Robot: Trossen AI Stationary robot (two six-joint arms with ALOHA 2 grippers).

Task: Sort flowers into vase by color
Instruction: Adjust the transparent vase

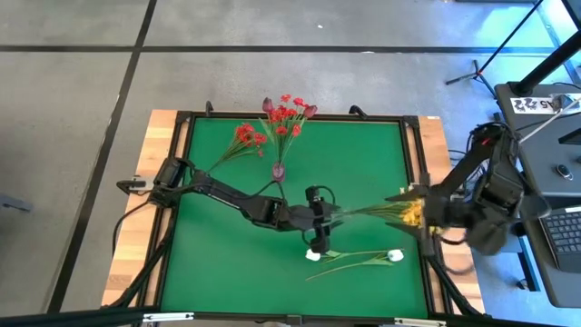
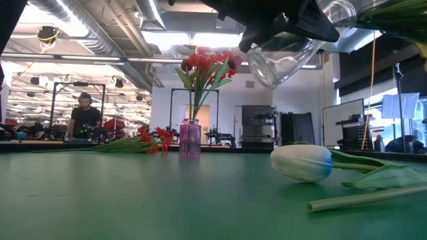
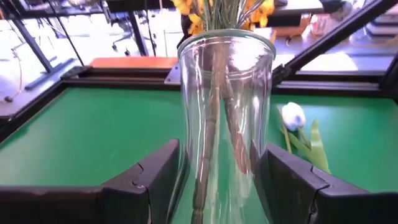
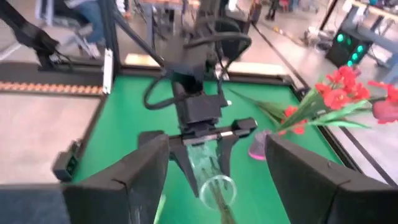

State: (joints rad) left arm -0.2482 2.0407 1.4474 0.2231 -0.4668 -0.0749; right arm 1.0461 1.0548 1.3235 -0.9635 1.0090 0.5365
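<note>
Now stretching the left arm (image 1: 213,189) long and low from the table's left edge out to mid-mat, wrist turned level. Clamping the left gripper (image 1: 318,222) on the clear vase (image 3: 225,118), one finger (image 3: 149,180) pressing each side of the glass. Holding that vase off the mat (image 1: 363,154), tipped on its side, mouth facing the right arm. Keeping the right arm (image 1: 495,195) folded up tight at the table's right edge, forearm pointing inward. Keeping the right gripper (image 4: 217,144) part open around a flower bunch, with the green stems running out between its fingers (image 4: 134,177) and into the vase mouth. Holding the yellow spray (image 1: 413,213) in that gripper, over the mat's right border. Standing the pink vase (image 1: 278,170) upright near the far edge, carrying red flowers (image 1: 286,113) and maroon buds (image 1: 268,104). Resting another red spray (image 1: 243,138) flat to its left, and two white buds (image 1: 396,256) near the front, close under the left gripper.
</note>
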